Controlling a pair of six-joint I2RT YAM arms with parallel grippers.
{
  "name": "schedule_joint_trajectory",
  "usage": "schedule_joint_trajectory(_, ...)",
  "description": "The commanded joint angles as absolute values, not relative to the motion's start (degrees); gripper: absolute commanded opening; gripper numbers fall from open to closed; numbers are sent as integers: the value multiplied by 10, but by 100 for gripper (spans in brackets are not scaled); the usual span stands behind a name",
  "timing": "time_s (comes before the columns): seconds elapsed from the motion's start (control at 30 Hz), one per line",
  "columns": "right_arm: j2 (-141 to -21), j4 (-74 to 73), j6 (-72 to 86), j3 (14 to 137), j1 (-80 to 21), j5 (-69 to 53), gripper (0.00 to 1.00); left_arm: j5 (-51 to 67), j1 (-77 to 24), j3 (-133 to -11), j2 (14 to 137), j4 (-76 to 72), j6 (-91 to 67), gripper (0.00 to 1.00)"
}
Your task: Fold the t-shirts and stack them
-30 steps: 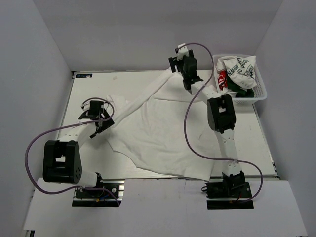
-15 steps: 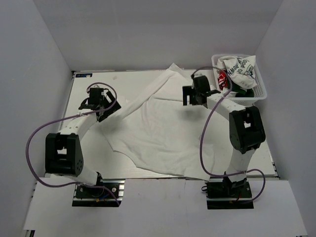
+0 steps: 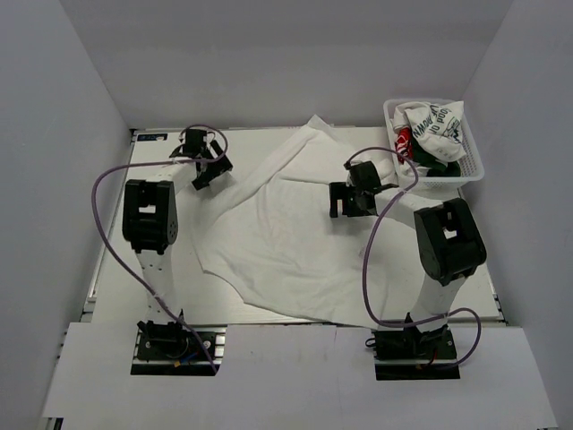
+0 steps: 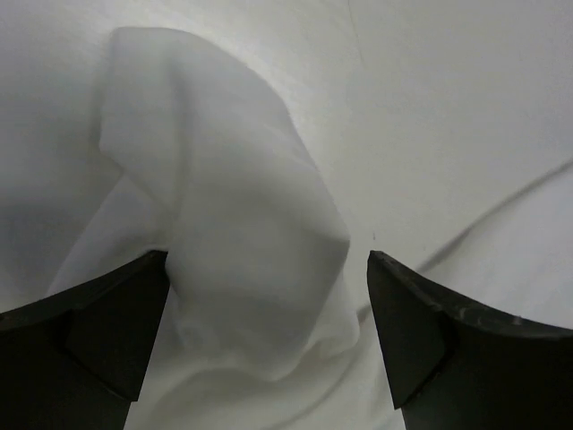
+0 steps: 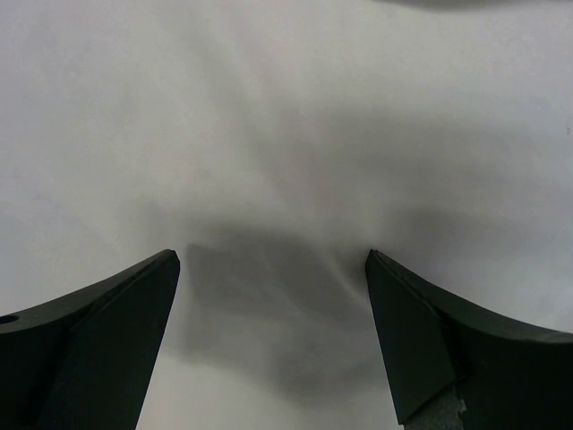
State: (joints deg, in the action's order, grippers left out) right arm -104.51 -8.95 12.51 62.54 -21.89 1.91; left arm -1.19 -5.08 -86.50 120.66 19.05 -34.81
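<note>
Plain pale-grey walls (image 3: pixel 269 54) on 3 sides: back + both flanks. White table (image 3: pixel 251 148); white board (image 3: pixel 295 376) at near edge. Soft, even light.

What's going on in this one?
A white t-shirt lies spread out, unfolded, on the table. The left gripper is open over a bunched bit of cloth at its far left edge. The right gripper is open over flat cloth further right. Neither holds anything. More shirts lie crumpled in a basket at the far right corner. Nothing is folded yet.
</note>
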Motion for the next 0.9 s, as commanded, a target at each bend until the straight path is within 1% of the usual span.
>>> schedule_joint_trajectory(0.0, -1043, -121, 158, 564, -246, -54, 90, -68, -42, -978, 1293, 277, -344, 100)
schedule_joint_trajectory(0.07, -1033, -120, 153, 543, -273, -82, 90, -111, -37, -1039, 1350, 307, -344, 100)
schedule_joint_trajectory(0.1, -1027, -120, 152, 521, -283, -85, 90, -139, -37, -1111, 1371, 339, -344, 100)
schedule_joint_trajectory(0.13, -1018, -127, 155, 515, -294, -87, 90, -149, -32, -1155, 1395, 358, -351, 100)
schedule_joint_trajectory(0.17, -1007, -130, 156, 511, -333, -90, 90, -143, -22, -1260, 1454, 378, -357, 100)
schedule_joint_trajectory(0.2, -996, -141, 142, 497, -345, -98, 90, -143, -17, -1314, 1485, 411, -366, 100)
schedule_joint_trajectory(0.23, -992, -146, 136, 493, -357, -107, 90, -143, -17, -1361, 1514, 411, -366, 100)
schedule_joint_trajectory(0.27, -980, -152, 132, 489, -399, -115, 90, -135, -11, -1416, 1536, 411, -372, 100)
schedule_joint_trajectory(0.33, -963, -178, 115, 483, -443, -119, 90, -111, -11, -1415, 1557, 353, -377, 100)
schedule_joint_trajectory(0.43, -933, -186, 99, 498, -518, -118, 90, -55, -11, -1352, 1533, 230, -401, 100)
schedule_joint_trajectory(0.5, -905, -171, 88, 518, -547, -123, 90, 2, -11, -1389, 1540, 215, -417, 100)
schedule_joint_trajectory(0.57, -886, -140, 91, 541, -549, -102, 90, 54, -11, -1413, 1540, 186, -417, 100)
schedule_joint_trajectory(0.6, -879, -133, 106, 547, -544, -78, 90, 64, -11, -1413, 1517, 176, -417, 100)
schedule_joint_trajectory(0.63, -858, -127, 121, 557, -541, -24, 90, 52, -18, -1413, 1499, 176, -399, 100)
schedule_joint_trajectory(0.67, -854, -122, 155, 561, -539, -5, 90, 39, -25, -1396, 1478, 189, -381, 100)
schedule_joint_trajectory(0.7, -850, -123, 169, 562, -528, 50, 90, 23, -25, -1382, 1426, 198, -345, 100)
schedule_joint_trajectory(0.73, -843, -135, 186, 568, -521, 90, 90, 5, -32, -1339, 1397, 215, -331, 100)
schedule_joint_trajectory(0.8, -842, -151, 224, 578, -497, 119, 90, 5, -32, -1289, 1337, 239, -316, 100)
schedule_joint_trajectory(0.83, -848, -161, 235, 580, -469, 127, 90, 5, -32, -1266, 1285, 257, -307, 100)
schedule_joint_trajectory(0.87, -852, -174, 253, 588, -456, 147, 90, -3, -32, -1224, 1261, 302, -301, 100)
